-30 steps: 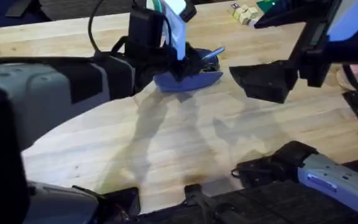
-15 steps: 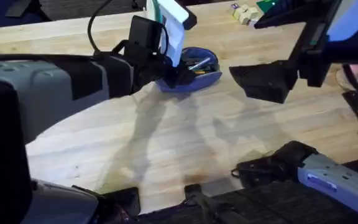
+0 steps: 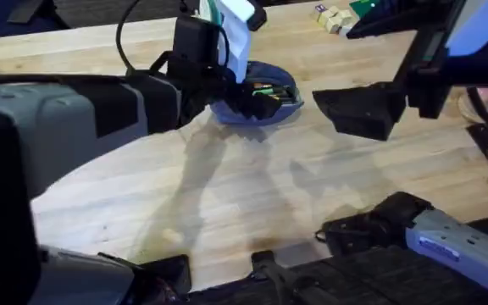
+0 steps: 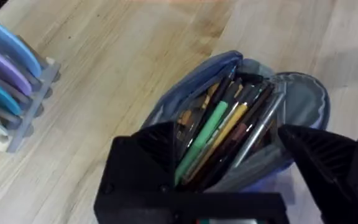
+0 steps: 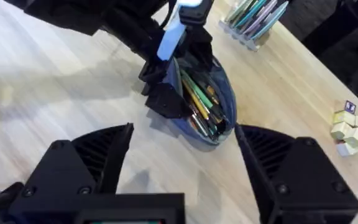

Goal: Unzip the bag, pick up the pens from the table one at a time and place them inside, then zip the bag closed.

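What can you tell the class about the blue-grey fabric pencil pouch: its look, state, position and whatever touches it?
The oblong blue-grey fabric pencil pouch lies on the light wooden butcher-block table, unzipped and gaping wide. Inside lie the pens, thin sticks of green, yellow-orange and dark grey-silver, packed lengthwise. The left gripper straddles its mouth, black fingers open against the rim. The right gripper hovers nearby, open, apart from it.

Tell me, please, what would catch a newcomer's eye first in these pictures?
The open bag, near the table's far side, is stuffed with pens, a green one brightest. The left gripper straddles its mouth, fingers spread. The right gripper hangs open, apart from the bag.
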